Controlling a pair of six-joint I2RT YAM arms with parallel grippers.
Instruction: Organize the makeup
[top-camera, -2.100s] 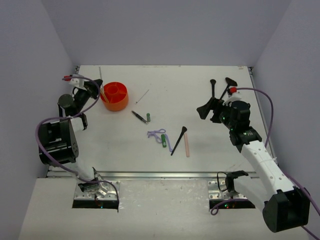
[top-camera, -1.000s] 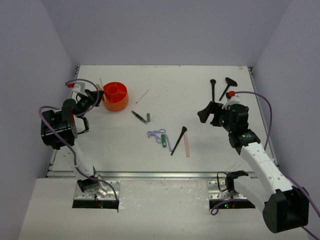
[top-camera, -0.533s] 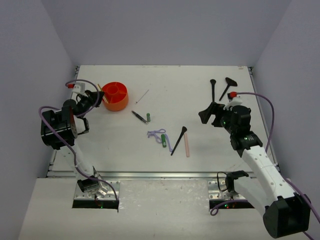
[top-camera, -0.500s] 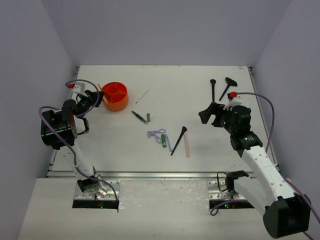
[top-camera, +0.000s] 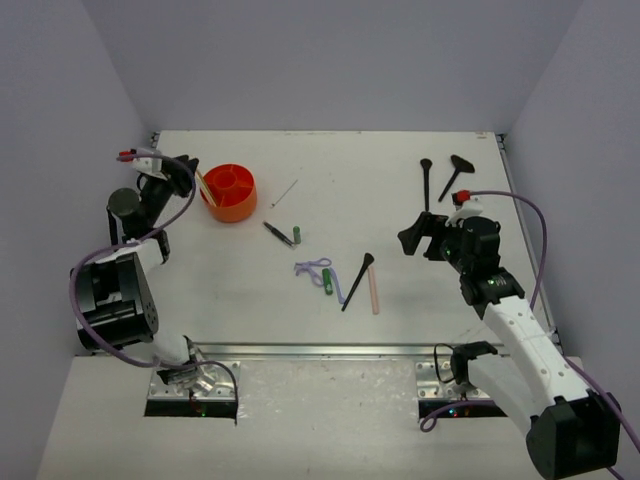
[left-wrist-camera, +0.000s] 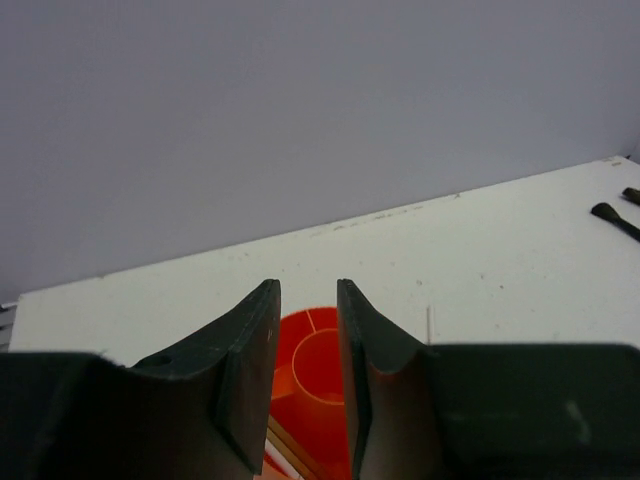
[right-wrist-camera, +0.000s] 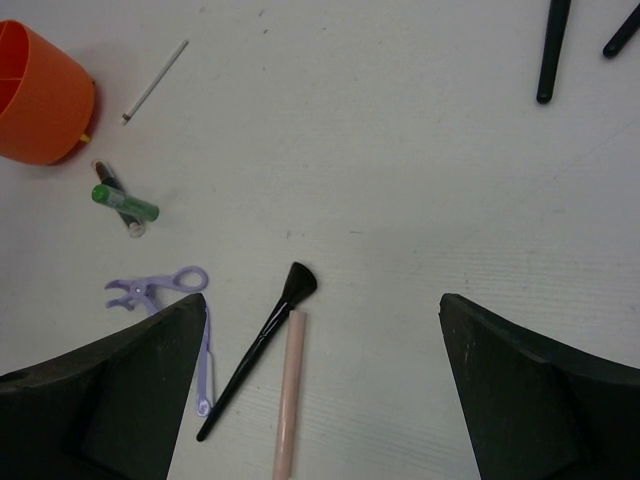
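Just beside orange tub (top-camera: 232, 208), left hand (left-wrist-camera: 305, 300) slightly parted

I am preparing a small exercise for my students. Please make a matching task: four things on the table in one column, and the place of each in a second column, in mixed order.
Things
1. orange tub
2. pink stick
3. lilac looped tool
4. two black brushes

Places
A. far right part of the table, apart from the rest
B. far left part
C. middle, beside a single black brush
D. middle, beside a small green tube

Pairs: 1-B, 2-C, 3-D, 4-A
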